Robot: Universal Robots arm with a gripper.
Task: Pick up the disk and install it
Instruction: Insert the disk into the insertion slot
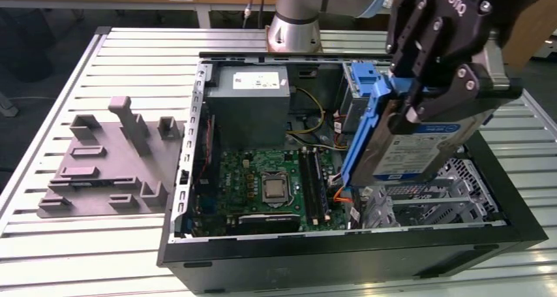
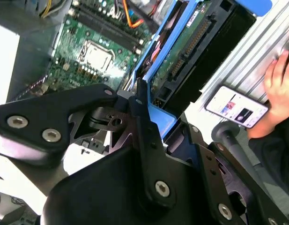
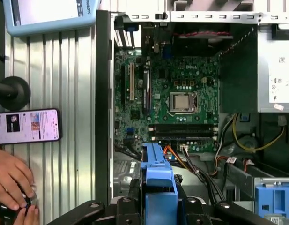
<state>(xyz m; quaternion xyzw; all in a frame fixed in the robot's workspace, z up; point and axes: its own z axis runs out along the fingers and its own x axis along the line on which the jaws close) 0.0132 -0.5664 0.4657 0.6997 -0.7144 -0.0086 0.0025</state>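
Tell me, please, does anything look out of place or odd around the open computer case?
Nothing looks damaged or spilled. One oddity: a phone lies on the table beside the case, with a person's hand close by. The disk, clamped in the gripper, hangs tilted over the case, not seated.

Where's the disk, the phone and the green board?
disk (image 1: 416, 150), exterior view, on its white-and-blue label.
phone (image 3: 27, 126), first wrist view, middle of its screen.
green board (image 1: 239, 176), exterior view, green part beside the chip.
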